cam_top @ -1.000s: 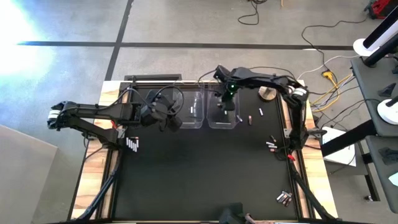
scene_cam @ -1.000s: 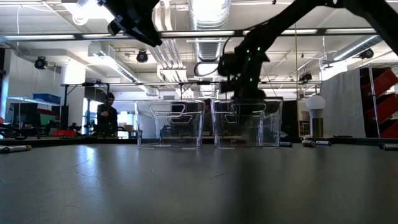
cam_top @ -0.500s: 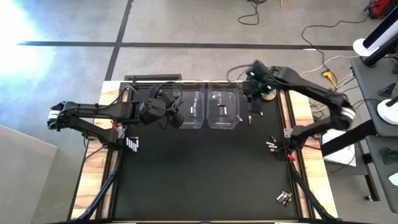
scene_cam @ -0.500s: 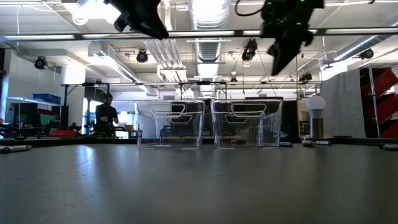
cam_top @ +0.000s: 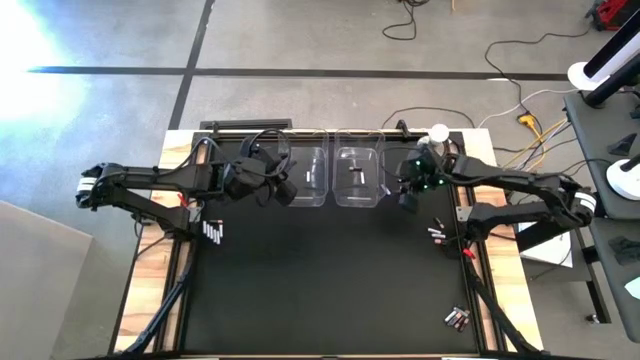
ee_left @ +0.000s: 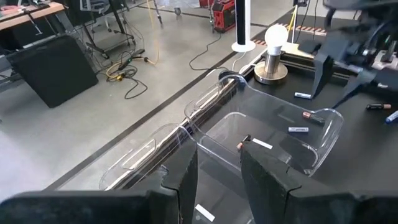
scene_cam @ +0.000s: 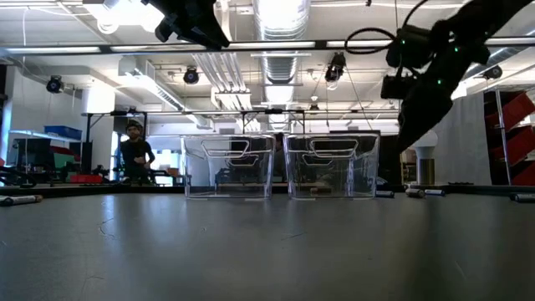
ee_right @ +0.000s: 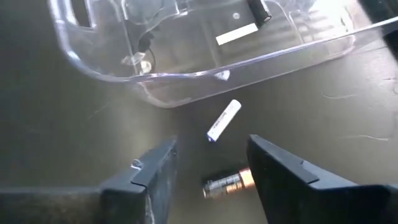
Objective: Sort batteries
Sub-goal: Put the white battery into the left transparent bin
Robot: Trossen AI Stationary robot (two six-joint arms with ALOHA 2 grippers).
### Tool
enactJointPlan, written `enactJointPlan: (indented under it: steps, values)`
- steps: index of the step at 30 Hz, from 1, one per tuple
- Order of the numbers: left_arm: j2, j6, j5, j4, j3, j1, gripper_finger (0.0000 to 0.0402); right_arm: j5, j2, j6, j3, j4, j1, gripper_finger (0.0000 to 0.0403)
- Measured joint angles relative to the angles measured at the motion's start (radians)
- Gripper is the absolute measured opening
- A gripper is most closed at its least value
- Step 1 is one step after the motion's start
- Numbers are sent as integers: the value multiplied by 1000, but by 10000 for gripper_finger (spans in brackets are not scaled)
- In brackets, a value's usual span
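Two clear bins stand side by side near the table's far edge, the left bin (cam_top: 306, 176) and the right bin (cam_top: 358, 177). My right gripper (ee_right: 211, 144) is open and hangs low just right of the right bin. Below and between its fingers lie a silvery-white battery (ee_right: 224, 120) and a dark battery with a copper end (ee_right: 227, 182), both flat on the mat. My left gripper (ee_left: 219, 152) is open and held high by the left bin (ee_left: 149, 149). One battery lies inside the right bin (ee_left: 280, 134). Loose groups of batteries (cam_top: 437, 232) lie on the mat.
A round knob object with a white bulb (cam_top: 437, 134) stands at the far right corner. More batteries lie at the mat's left side (cam_top: 212, 233) and near right corner (cam_top: 457, 318). A person (scene_cam: 134, 159) stands in the room beyond the table. The mat's middle is bare.
My right gripper has swung from above the right bin toward the table's right, passing high over the far right corner. It has then come down and nearer, just right of that bin, over two loose batteries. My left arm has barely moved.
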Motion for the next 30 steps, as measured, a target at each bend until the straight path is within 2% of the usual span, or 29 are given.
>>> enactJointPlan:
  steps: [6, 12, 25, 30]
  values:
    - [0, -37, 9, 0, 0, 0, 103, 27, 65, 0, -81, 171, 0, 203]
    - [0, -45, 10, 0, 0, 0, 103, 28, 183, 8, -85, 239, -1, 198]
    - [0, -45, 13, 0, 0, 0, 103, 48, 356, -12, -95, 392, -1, 168]
    - [0, -45, 15, 0, 0, 0, 103, 47, 387, -4, -102, 416, -2, 142]
